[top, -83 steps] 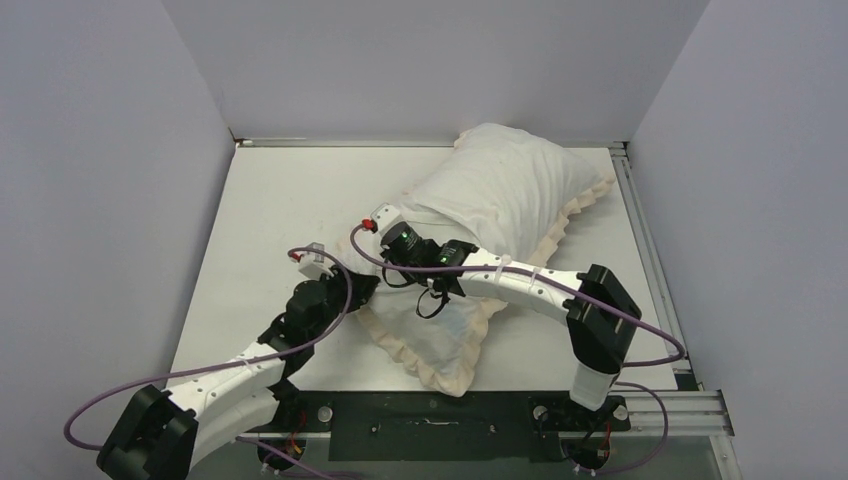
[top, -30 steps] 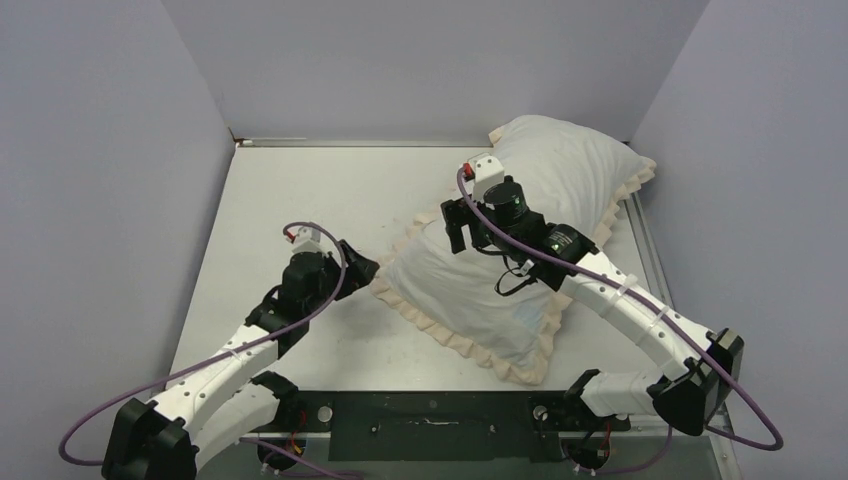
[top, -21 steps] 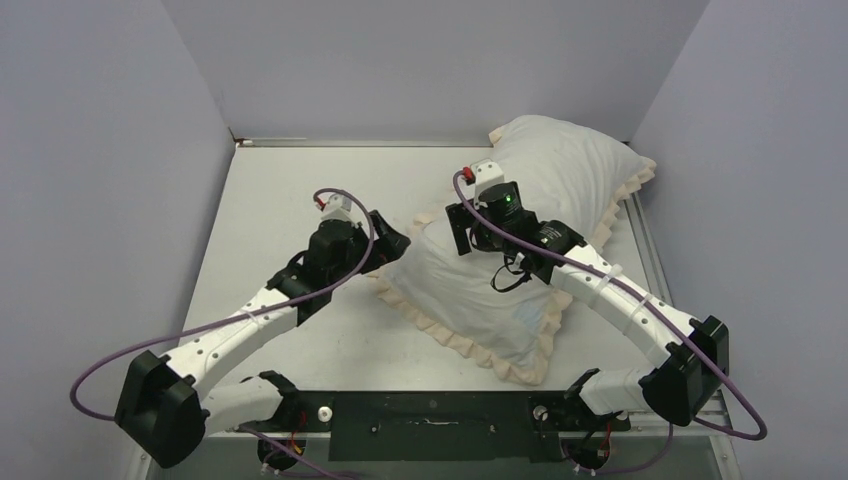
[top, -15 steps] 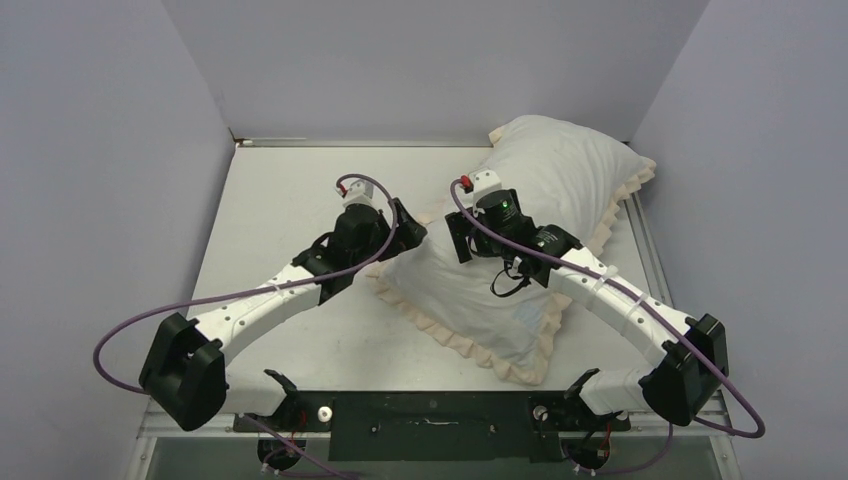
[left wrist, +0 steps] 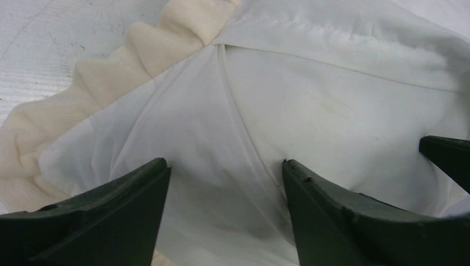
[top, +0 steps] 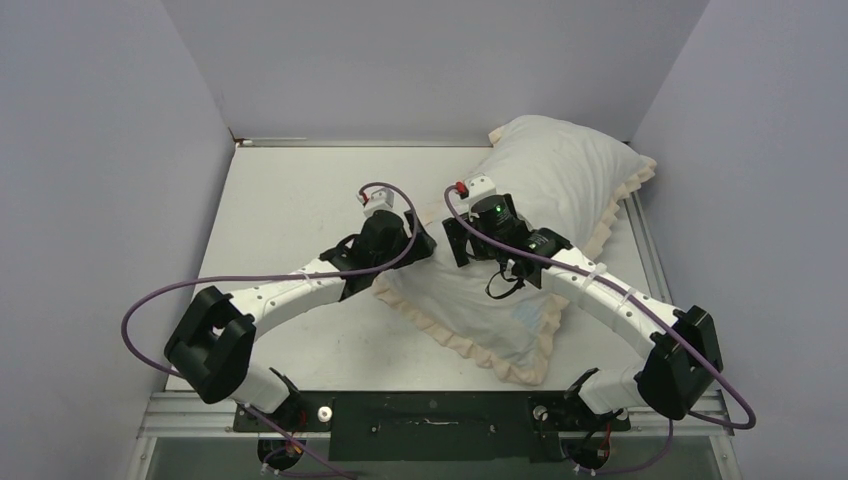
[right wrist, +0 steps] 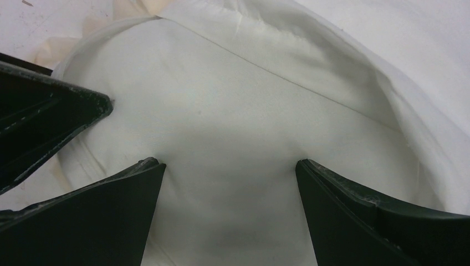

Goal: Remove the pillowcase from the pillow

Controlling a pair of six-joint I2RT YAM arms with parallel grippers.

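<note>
Top view: pillowcase (top: pixel 520 320), white face up and filled out plump, lay slantwise on the table (top: pixel 290 200) from far right toward near centre, its cream frill (top: pixel 470 350) running along the near and right edges. Left pincer (top: pixel 422 243) and right pincer (top: pixel 452 240) met tip to tip at the cover's left edge, about midway along it, both arms reaching in from the near corners. Left wrist view: both fingers (left wrist: pixel 111 216) stood well apart, pincer wide open, nothing clamped; thin white cover cloth lay slack under and between them, the frill bunched at upper left against bare table. The smooth white pillow (left wrist: pixel 343 116) showed just right of the cover's hem. A fingertip of the right pincer entered at the right margin. Right wrist view: fingers (right wrist: pixel 100 216) likewise set wide, holding nothing, poised over the plain pillow face, which was exposed between them and ringed above and to the right by the cover's folded edge. The left pincer's finger sat at the left margin, close beside.
</note>
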